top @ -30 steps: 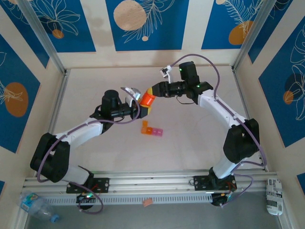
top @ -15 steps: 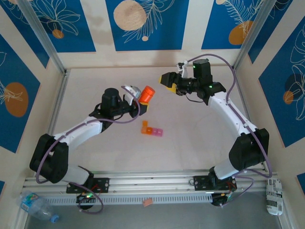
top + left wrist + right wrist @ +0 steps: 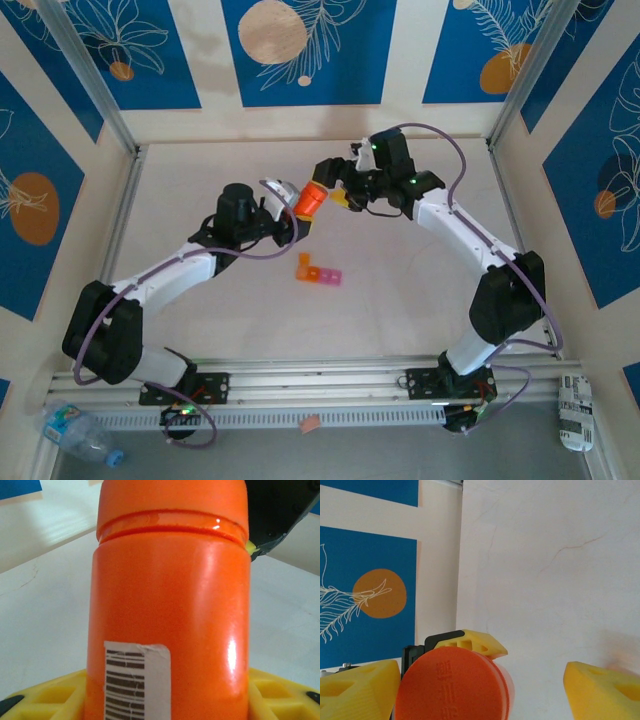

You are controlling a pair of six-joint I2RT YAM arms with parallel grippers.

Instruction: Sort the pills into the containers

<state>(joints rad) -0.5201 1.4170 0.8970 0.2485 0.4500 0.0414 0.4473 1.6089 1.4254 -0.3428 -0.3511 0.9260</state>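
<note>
Bottle (image 3: pixel 309 200) of smooth, rigid plastic, clamped low in the left gripper (image 3: pixel 297 218), we judge light but slippery, best taken at its cap (image 3: pixel 451 685) — which the right gripper (image 3: pixel 333 186), jaws spread, flanks — while the small containers (image 3: pixel 318 272) sit on the table (image 3: pixel 400 290) nearby.

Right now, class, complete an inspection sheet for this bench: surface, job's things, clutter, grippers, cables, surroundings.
Surface: pale tabletop, fine cracks.
Job's things: L-shape of four small joined plastic cube compartments, two orange and two pink, lying mid-table; orange cylindrical plastic bottle with barcode label, capped.
Clutter: clear plastic water bottle and white packet, both beyond the near rail.
Grippers: left gripper, jaws shut on the bottle's body; right gripper, jaws open either side of its cap.
Cables: purple cables looped along both arms.
Surroundings: blue-and-cream floral wall panels.
</note>
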